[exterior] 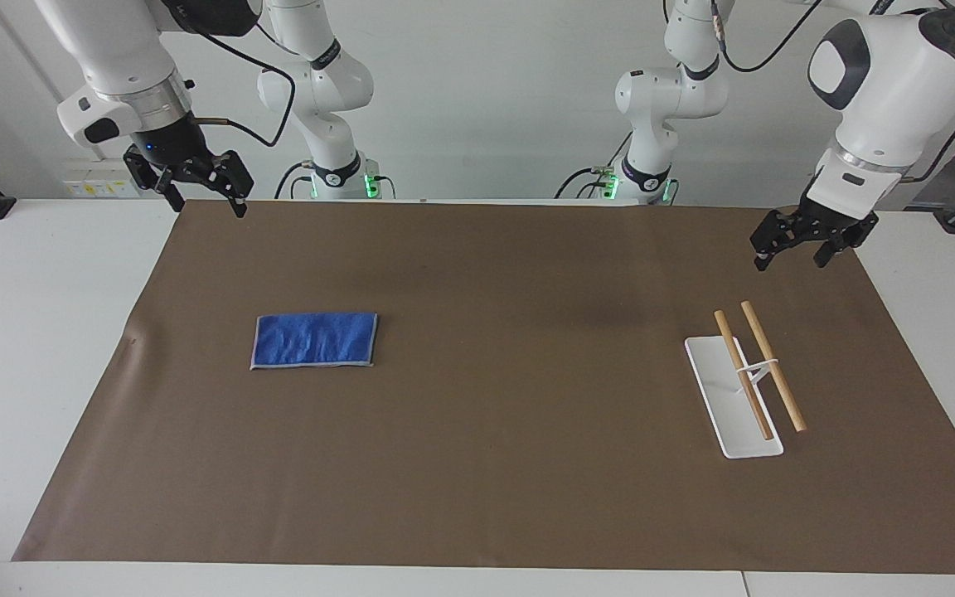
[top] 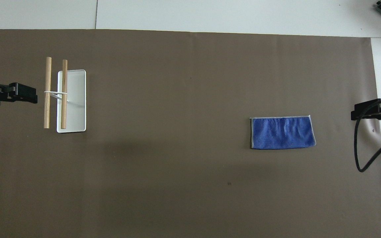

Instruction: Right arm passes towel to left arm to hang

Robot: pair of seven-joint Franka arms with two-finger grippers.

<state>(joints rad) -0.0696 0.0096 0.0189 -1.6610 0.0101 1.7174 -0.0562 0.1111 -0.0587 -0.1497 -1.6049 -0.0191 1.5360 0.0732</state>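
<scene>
Right hand (exterior: 200, 192) was wide open, holding nothing and touching nothing. It hung in the air over the mat's (exterior: 477, 464) edge at the right arm's (exterior: 117, 62) end of the bench (exterior: 30, 373), at about 10 o'clock in the facing view and 3 o'clock in the overhead view (top: 364, 114). Green light was lit on its arm's mount, with a black cable (top: 359, 148) looping down beside it.

Left hand (exterior: 792, 253) was also fully open and empty, fingers pointing down. It hung over the mat at the left arm's (exterior: 892, 91) end, at about 2 o'clock in the facing view and 9 o'clock in the overhead view (top: 25, 94). It sat just beside the rack, no contact.

Towel (exterior: 314, 340) lay flat on the mat, toward the right arm's end, at roughly 9 o'clock of the mat centre in the facing view and 3 o'clock in the overhead view (top: 282, 133). Its long axis ran along the bench's length, from one arm's end to the other, short edges facing the two hands. Pale grey stitched edge was visible round it. It was well apart from both hands, and nothing touched it.

Rack (exterior: 734, 398): white flat base with two wooden rods (exterior: 772, 365) carried side by side on a thin white support. The rods' long axis ran roughly 12–6 in the overhead view (top: 55, 94), crosswise to the towel's long axis. One rod sat over the base, and the other overhung it on the left hand's side. The rack was well apart from the towel.
</scene>
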